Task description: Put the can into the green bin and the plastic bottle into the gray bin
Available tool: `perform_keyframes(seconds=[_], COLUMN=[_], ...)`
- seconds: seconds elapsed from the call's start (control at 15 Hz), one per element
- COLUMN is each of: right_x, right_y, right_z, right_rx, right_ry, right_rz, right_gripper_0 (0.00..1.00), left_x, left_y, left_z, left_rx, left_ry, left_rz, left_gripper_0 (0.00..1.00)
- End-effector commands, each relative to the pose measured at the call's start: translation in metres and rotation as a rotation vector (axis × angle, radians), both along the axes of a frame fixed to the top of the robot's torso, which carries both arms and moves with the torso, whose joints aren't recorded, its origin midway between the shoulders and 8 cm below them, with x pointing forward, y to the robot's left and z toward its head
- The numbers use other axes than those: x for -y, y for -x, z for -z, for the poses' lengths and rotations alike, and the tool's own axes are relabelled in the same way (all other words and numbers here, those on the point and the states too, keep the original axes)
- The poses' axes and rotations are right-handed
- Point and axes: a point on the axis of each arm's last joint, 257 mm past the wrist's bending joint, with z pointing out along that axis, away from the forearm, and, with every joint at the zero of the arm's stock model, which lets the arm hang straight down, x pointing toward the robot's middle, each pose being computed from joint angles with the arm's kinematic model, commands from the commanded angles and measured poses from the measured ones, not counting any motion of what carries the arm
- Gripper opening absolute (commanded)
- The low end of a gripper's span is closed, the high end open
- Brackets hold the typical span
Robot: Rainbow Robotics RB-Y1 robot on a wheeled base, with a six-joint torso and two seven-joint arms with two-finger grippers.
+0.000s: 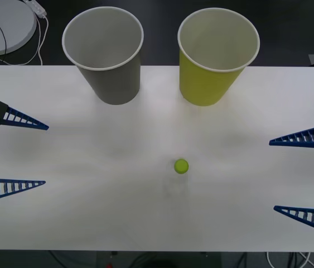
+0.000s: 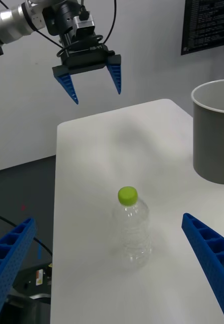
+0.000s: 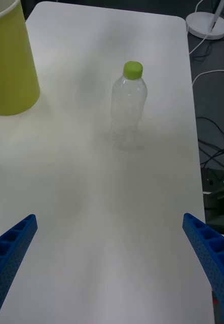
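While both grippers hover, left gripper [image 1: 44,154] and right gripper [image 1: 272,176] fingers apart, the plastic bottle [image 1: 180,167] (light, upright) stands between them; a glancing finger could topple it.

plastic bottle [image 1: 181,167] upright, mid-table | gray bin [image 1: 107,56] & green bin [image 1: 215,56] upright behind

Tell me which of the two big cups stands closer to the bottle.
The green bin. The plastic bottle stands upright almost straight in front of it, while the gray bin sits farther toward the robot's left.

Blue ribbed fingers [image 1: 23,120], black mounts
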Motion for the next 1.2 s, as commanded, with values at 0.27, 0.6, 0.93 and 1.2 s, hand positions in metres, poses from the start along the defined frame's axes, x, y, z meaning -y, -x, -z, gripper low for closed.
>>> perform_keyframes(seconds=[0.27,0.6,0.93,1.2], right_x=[0.000,0.023,0.039,0.037], right_y=[-0.011,-0.019,-0.018,-0.021], right_z=[0.008,0.036,0.063,0.081], right_rx=[0.002,0.017,0.005,0.011], right_ry=[-0.003,0.061,0.087,0.092], right_rz=[0.043,0.058,0.050,0.081], right_gripper_0=[1.00,1.00,1.00,1.00], left_x=[0.000,0.000,0.000,0.000], left_y=[0.000,0.000,0.000,0.000], left_z=[0.000,0.000,0.000,0.000], left_rx=[0.000,0.000,0.000,0.000], left_ry=[0.000,0.000,0.000,0.000], left_rz=[0.000,0.000,0.000,0.000], left_gripper_0=[1.00,1.00,1.00,1.00])
